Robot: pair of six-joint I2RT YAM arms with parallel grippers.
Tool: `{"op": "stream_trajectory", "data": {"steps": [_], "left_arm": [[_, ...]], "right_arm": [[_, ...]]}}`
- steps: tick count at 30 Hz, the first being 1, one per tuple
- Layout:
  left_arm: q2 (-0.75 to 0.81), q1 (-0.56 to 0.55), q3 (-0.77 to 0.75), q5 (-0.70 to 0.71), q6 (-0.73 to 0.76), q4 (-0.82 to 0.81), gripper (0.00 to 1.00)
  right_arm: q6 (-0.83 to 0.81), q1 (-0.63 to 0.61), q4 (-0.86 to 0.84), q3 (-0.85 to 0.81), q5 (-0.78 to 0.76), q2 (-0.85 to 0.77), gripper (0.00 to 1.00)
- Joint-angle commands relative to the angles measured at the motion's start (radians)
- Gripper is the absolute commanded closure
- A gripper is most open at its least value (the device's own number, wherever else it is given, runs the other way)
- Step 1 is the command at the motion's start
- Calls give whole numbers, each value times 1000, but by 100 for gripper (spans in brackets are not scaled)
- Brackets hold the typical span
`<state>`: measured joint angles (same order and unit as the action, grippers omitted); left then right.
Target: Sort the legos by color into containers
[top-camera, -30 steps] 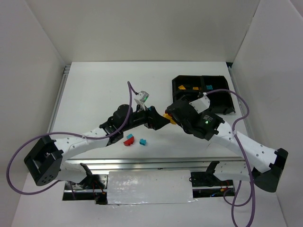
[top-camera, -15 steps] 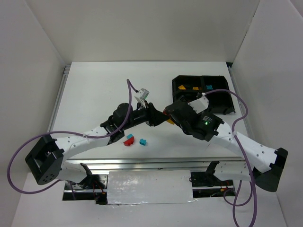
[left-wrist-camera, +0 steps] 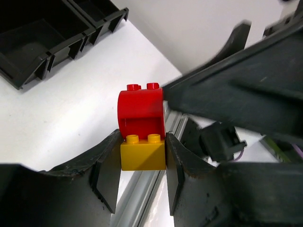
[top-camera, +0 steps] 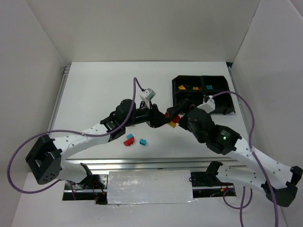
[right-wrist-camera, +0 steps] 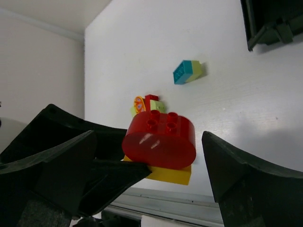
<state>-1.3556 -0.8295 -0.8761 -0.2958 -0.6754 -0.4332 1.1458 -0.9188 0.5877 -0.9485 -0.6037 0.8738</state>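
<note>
Pinching one yellow brick [left-wrist-camera: 143, 152], my left gripper [left-wrist-camera: 142, 158] holds it above the table [top-camera: 94, 94], one red brick [left-wrist-camera: 141, 111] stacked upright on its studs. My right gripper [right-wrist-camera: 150, 144] stands spread, a finger either side of that red. Beyond lie one loose red lego [top-camera: 129, 141] and two teal legos [top-camera: 142, 141]; farthest, one four-compartment tray [top-camera: 201, 82].

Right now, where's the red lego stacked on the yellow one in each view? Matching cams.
Top external: red lego mid-table, at the black tray's near-left corner.
Left wrist: frame centre, on the yellow lego pinched by the left fingers.
Right wrist: centre, slightly low, between the spread right fingers.
Shared landmark: black tray, top left in left wrist, top right in right wrist.
</note>
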Motion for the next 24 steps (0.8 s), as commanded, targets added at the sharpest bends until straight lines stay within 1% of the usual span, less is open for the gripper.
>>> {"op": "stream_trajectory", "data": {"steps": [1,2,4,5,7,8,9,10,11,12,15,17,18,19,22,24], "left_arm": [[70,4,-92,-89,153,126,100],[102,9,-96,-115,169,167,100],[136,12,-92,-161,206,197,100],[154,15,-93,-219,218,214,100],[199,17,-100,-281,249,282,100],[213,17,-104,-308,258,312,100],[232,17,-118,-351,266,341,100],[242,18,-124,-367,278,396,100],[263,18,-132,-388,283,416,100],[274,18,-135,-441,295,430,100],[323,18,-152,-526,313,502,100],[357,18,-164,-558,329,557,100],[369,18,-162,-572,338,571,100],[380,18,-161,-574,342,586,100],[403,17,-155,-562,356,636,100],[405,17,-152,-556,372,678,100]], "right_arm": [[-239,47,-147,39,102,-116,0],[-323,88,-169,48,184,-166,0],[-433,142,-199,68,316,-208,0],[-536,190,-212,70,460,-241,0],[-633,231,-216,74,614,-269,0],[-703,241,-215,73,695,-298,0],[-737,248,-215,70,831,-311,0],[-806,248,-210,63,910,-332,0],[-833,248,-204,59,977,-340,0],[-850,248,-200,47,1065,-349,0],[-874,247,-175,16,1137,-354,0],[-893,248,-167,2,1214,-316,0],[-890,248,-172,-4,1289,-297,0],[-885,248,-181,-10,1315,-254,0],[-839,247,-216,-12,1334,-185,0],[-821,245,-245,2,1343,-167,0]]}}
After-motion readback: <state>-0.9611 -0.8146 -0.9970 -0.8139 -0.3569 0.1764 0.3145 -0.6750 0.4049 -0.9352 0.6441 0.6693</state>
